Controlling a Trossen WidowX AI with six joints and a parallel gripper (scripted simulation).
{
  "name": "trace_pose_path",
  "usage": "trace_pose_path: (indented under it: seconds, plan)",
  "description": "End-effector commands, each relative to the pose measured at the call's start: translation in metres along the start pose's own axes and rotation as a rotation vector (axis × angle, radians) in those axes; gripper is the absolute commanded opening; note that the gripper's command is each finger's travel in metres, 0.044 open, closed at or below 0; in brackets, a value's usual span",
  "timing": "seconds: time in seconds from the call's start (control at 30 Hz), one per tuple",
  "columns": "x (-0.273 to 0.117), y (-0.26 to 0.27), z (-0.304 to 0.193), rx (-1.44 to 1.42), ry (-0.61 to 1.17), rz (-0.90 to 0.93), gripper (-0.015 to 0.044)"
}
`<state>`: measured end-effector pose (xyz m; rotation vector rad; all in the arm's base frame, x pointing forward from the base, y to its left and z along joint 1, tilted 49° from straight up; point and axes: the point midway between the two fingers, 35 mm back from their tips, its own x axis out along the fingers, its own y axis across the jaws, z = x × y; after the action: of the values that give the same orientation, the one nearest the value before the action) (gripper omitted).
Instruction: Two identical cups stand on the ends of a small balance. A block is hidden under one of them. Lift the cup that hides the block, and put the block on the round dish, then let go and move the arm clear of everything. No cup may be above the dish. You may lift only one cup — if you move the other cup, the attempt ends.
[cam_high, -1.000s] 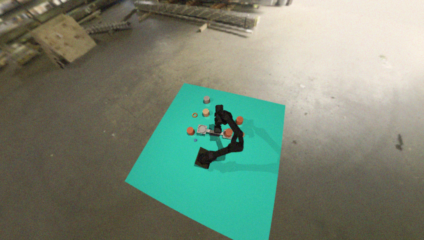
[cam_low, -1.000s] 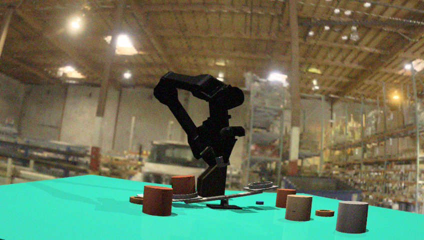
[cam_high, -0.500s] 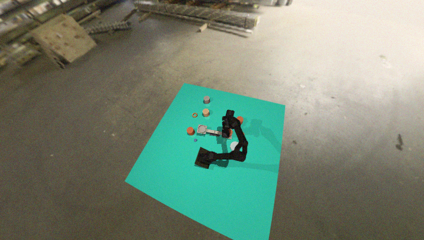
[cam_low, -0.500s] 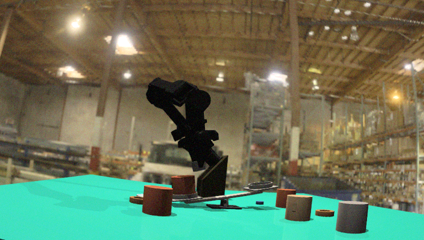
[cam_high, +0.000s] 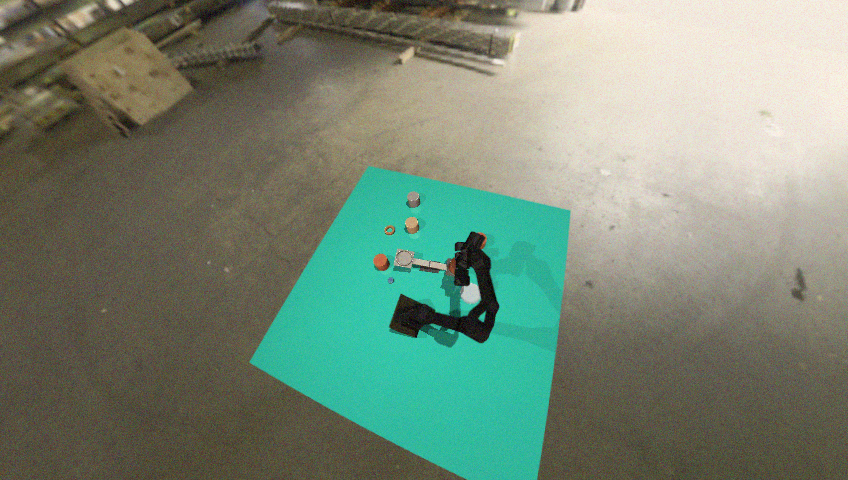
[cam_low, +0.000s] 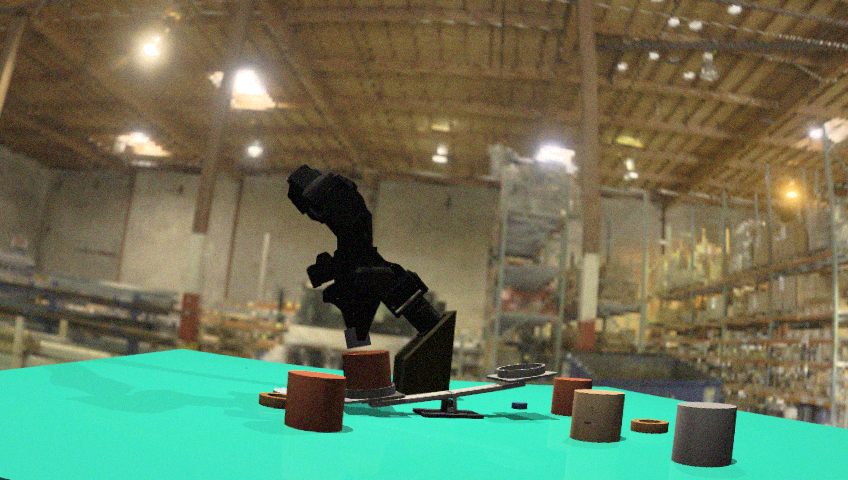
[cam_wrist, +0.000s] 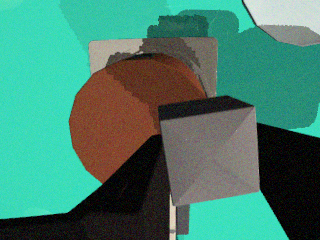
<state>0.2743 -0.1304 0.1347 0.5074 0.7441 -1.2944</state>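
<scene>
My gripper (cam_high: 460, 278) (cam_low: 357, 337) (cam_wrist: 200, 139) is shut on a grey block (cam_wrist: 205, 142) (cam_low: 357, 340) and holds it in the air. Just below it a red-brown cup (cam_wrist: 120, 125) (cam_low: 367, 368) (cam_high: 450, 265) stands on the low end of the balance (cam_high: 425, 263) (cam_low: 470, 391). The balance's other pad (cam_high: 404, 258) (cam_low: 521, 371) is raised and bare. A second red-brown cup (cam_high: 380, 261) (cam_low: 570, 395) stands on the mat beside that pad. The white round dish (cam_high: 471, 293) (cam_wrist: 287, 17) lies near the arm, partly hidden; it is at the top right corner of the wrist view.
On the green mat (cam_high: 368, 368) stand a red-brown cylinder (cam_low: 315, 399), a tan cylinder (cam_high: 411, 224) (cam_low: 596, 414) and a grey cylinder (cam_high: 412, 199) (cam_low: 703, 433). Orange rings (cam_high: 389, 229) (cam_low: 649, 425) (cam_low: 272, 399) and a small blue piece (cam_high: 390, 280) (cam_low: 519, 405) lie flat. The arm's base (cam_high: 407, 318) stands in front.
</scene>
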Motion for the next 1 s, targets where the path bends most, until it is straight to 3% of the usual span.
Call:
trace_pose_path:
  seconds: [0.0, 0.57, 0.97]
  plan:
    - [0.001, -0.01, 0.012, 0.0, -0.023, 0.002, 0.0]
    - [0.013, -0.086, 0.057, 0.005, -0.098, -0.125, 0.0]
    - [0.042, -0.092, 0.061, 0.006, -0.1, -0.131, 0.0]
